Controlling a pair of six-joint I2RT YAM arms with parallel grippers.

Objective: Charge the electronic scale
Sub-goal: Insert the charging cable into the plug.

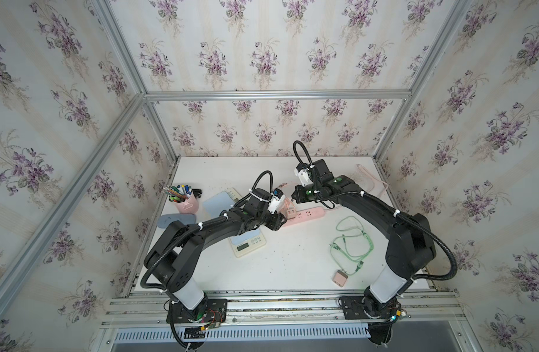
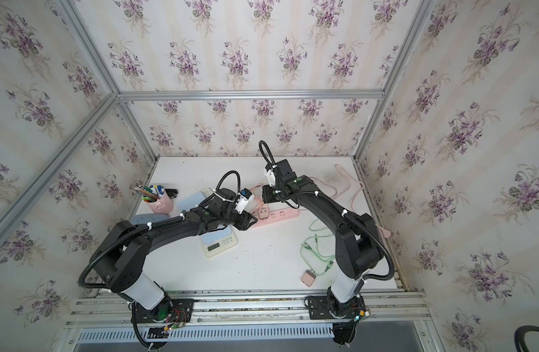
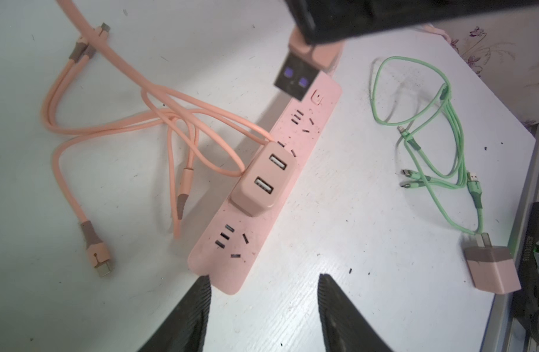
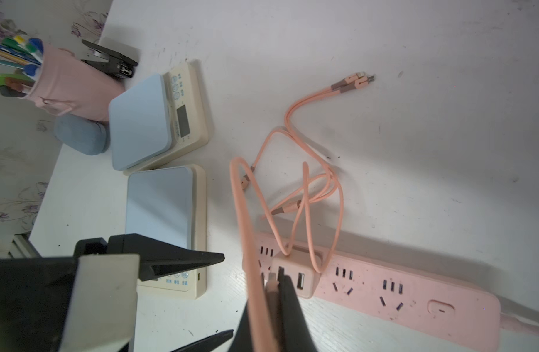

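Cream body, pale-blue plate: the electronic scale lies flat on the bench, just beside the end of the pink power strip and partly under the left arm in both top views. Small slot on its side wall, probably the charge port. A second scale of the same look sits behind it. Pink adapter is plugged into the strip, both USB ports free. Above the strip the right gripper is clamped on the pink USB plug, held at an angle. At the strip's end the left gripper is open, empty. Risks:
- Angled plug misses or jams in the port.
- Unheld strip slides under the push.
- Pink cable loops by the adapter snag.
- Wrong scale gets picked.
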